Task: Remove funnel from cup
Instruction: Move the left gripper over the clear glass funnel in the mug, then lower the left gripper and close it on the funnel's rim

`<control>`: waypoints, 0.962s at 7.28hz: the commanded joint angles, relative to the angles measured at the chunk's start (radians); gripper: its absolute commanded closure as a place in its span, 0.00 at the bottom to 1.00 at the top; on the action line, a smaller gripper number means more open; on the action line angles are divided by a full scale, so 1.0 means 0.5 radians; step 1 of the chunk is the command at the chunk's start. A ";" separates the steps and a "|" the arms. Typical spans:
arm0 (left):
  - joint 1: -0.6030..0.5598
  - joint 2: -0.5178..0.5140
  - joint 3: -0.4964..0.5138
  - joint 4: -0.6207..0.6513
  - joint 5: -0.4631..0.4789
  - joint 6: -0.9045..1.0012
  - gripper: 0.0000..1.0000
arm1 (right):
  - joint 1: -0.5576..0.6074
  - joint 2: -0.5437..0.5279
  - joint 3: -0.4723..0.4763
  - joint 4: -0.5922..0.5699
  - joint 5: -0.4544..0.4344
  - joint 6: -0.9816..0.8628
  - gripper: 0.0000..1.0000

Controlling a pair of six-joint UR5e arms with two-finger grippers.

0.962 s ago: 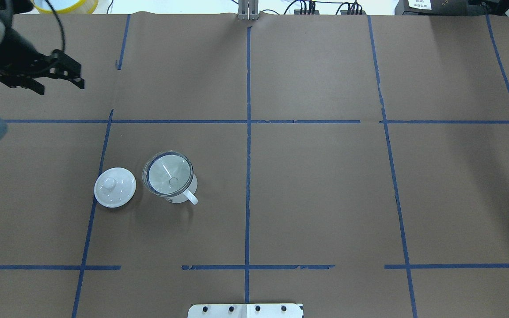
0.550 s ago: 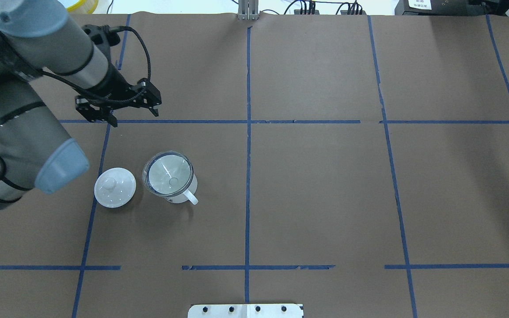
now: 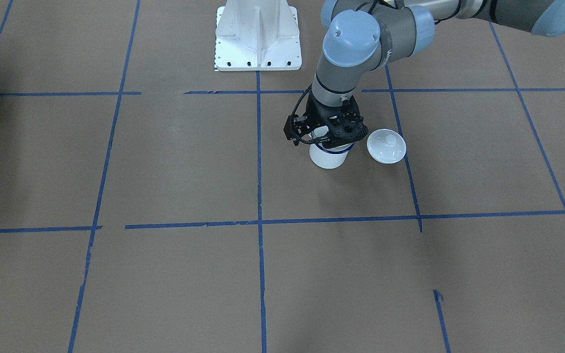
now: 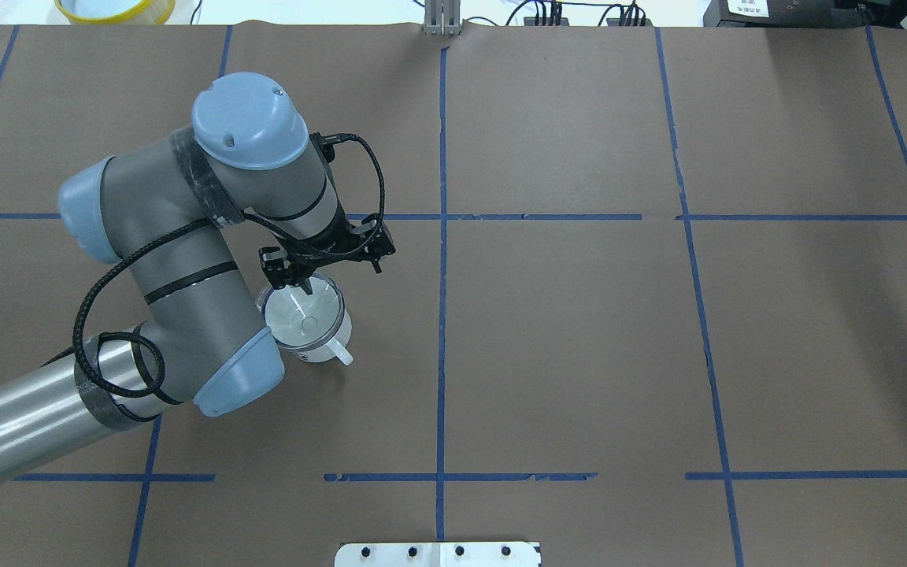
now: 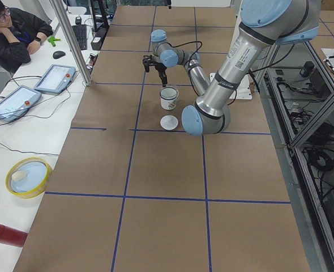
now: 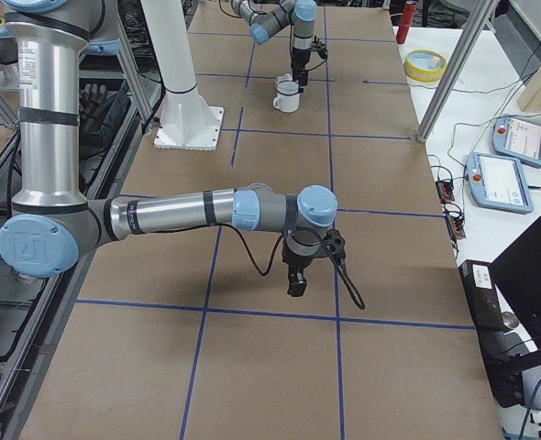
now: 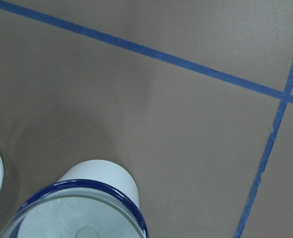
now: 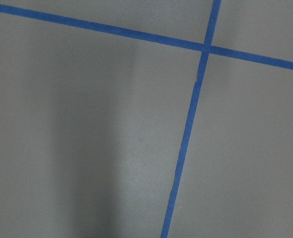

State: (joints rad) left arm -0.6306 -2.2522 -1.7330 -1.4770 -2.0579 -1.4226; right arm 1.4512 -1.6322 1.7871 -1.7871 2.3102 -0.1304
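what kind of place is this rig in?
Probably a robotics lab test cell: paper-covered table with a blue tape grid, teach pendants on the side bench, an operator seated beside it.

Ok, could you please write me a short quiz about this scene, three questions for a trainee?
1. True or false: the funnel lies on the table beside the cup.
2. Which gripper hangs above the cup? A the left one, B the right one, C neither.
3. Which white thing lies on the table next to the cup?
Key: 1 false, the funnel sits in the cup. 2 A, the left gripper, its jaws open. 3 the lid with a knob.
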 commanded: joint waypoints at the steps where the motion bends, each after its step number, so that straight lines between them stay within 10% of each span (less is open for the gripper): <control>1: 0.031 0.010 0.008 0.003 0.011 -0.005 0.26 | 0.000 0.000 0.000 0.000 0.000 0.003 0.00; 3: 0.062 0.037 0.005 0.012 0.011 -0.002 0.35 | 0.000 0.000 0.000 0.000 0.000 0.000 0.00; 5: 0.062 0.037 -0.007 0.043 0.011 -0.002 0.91 | 0.000 0.000 0.000 0.000 0.000 0.003 0.00; 7: 0.059 0.031 -0.065 0.143 0.014 0.010 1.00 | 0.000 0.000 0.000 0.000 0.000 0.000 0.00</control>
State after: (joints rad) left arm -0.6002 -2.2351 -1.7484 -1.4337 -2.0514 -1.4208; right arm 1.4512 -1.6322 1.7871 -1.7871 2.3102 -0.1299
